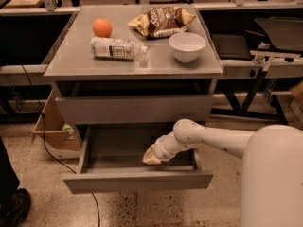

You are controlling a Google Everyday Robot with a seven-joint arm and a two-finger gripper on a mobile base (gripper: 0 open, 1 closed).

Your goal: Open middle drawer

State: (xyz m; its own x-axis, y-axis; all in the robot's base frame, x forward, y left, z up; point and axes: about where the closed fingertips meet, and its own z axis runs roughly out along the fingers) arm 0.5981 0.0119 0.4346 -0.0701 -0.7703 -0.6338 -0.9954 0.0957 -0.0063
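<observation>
Though open, middle drawer [137,181] around hand [152,157]

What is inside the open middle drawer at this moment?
Only the end effector reaches into the middle drawer; the grey floor that shows holds nothing else. The arm covers the right part, and the back lies in shadow beneath the upper drawer.

Speckled beige floor [142,212], dim warm light. Grey cabinet [135,109] with worktop [75,60] stood mid-room. Open cardboard box [49,131] sat on floor just left of cabinet, black cable [96,208] trailing past it. Dark benches [279,32] on metal legs [251,91] ran behind and right. Gripper [152,157] hung low at cabinet front, right of centre.
</observation>
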